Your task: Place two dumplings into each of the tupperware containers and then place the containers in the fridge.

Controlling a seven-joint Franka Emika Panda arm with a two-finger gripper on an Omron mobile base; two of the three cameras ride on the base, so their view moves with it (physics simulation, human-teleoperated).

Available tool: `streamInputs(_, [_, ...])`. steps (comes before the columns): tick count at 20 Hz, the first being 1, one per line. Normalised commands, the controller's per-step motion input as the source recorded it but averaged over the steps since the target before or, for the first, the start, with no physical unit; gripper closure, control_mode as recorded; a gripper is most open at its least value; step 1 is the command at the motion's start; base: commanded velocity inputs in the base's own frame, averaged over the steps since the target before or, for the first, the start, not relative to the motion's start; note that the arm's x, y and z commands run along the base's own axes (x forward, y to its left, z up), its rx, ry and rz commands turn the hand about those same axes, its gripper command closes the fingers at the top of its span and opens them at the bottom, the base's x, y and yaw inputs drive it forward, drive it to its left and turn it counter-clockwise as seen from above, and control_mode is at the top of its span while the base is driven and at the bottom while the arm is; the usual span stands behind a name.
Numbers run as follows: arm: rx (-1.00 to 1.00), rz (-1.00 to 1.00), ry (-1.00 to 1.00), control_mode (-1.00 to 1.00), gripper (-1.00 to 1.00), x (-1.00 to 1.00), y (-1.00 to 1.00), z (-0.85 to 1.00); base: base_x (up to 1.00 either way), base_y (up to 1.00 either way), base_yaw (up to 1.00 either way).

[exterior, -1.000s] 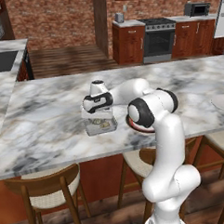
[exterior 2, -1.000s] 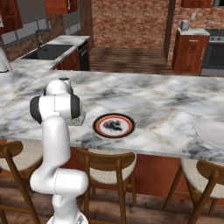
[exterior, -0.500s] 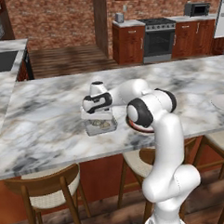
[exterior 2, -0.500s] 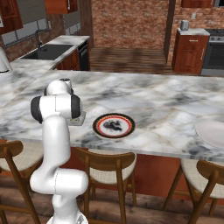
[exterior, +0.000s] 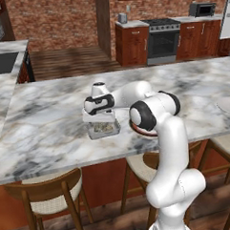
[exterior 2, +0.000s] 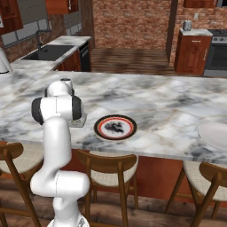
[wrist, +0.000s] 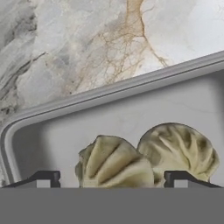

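Observation:
A shallow grey tupperware container [wrist: 52, 127] lies on the marble counter with two pale pleated dumplings in it. One dumpling [wrist: 114, 165] sits between my fingertips and the other [wrist: 179, 151] is beside it on the right. My gripper [wrist: 112, 179] is open, its tips standing clear on either side of the first dumpling. From the left base view the gripper [exterior: 102, 118] points down into that container [exterior: 104, 131]. The fridge [exterior: 226, 15] shows as a pale edge at the back right.
A round black red-rimmed plate [exterior 2: 115, 127] with a dark pattern on it lies right of the container, near the counter's front edge. A white dish [exterior 2: 215, 135] sits far right. Wooden stools [exterior: 49, 192] stand below the counter. An oven [exterior: 163, 38] is across the room.
The hand has hardly moved. The plate and tub have stayed in place.

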Motion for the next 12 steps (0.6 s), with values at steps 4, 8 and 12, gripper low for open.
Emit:
streamInputs(4, [0.00, 0.00, 0.00, -1.00, -1.00, 0.00, 0.00, 0.00, 0.00, 0.00, 0.00])
streamInputs(8, [0.00, 0.00, 0.00, -1.00, -1.00, -0.11, -0.29, 0.14, 0.00, 0.00, 0.00])
streamInputs(12, [0.00, 0.00, 0.00, -1.00, -1.00, -0.12, -0.44, 0.23, 0.00, 0.00, 0.00])
